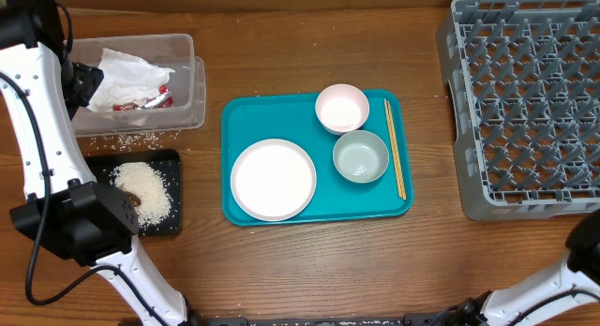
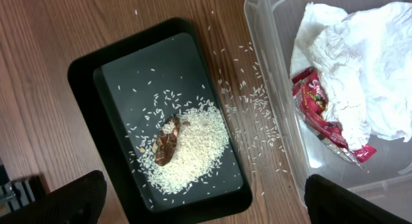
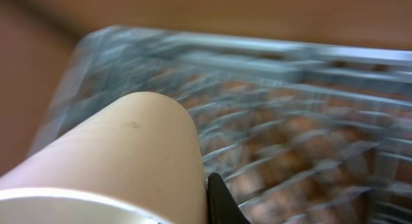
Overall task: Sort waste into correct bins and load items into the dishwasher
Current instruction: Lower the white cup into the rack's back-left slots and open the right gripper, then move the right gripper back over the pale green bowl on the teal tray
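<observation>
I am holding my left gripper [image 2: 206, 185] wide apart over the black tray [image 2: 82, 73] of rice [image 2: 193, 147], left of the teal tray [image 1: 239, 115] on the brown wooden table [image 1: 309, 270]. My right gripper [image 3: 212, 201] is clamping the small white cup [image 3: 129, 147]; the dish rack [image 1: 525, 101] is sitting right of the teal tray.

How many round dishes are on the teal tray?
3: white plate at the teal tray's left, white bowl at the back, grey dish beside the chopsticks. None looks hidden there.
</observation>
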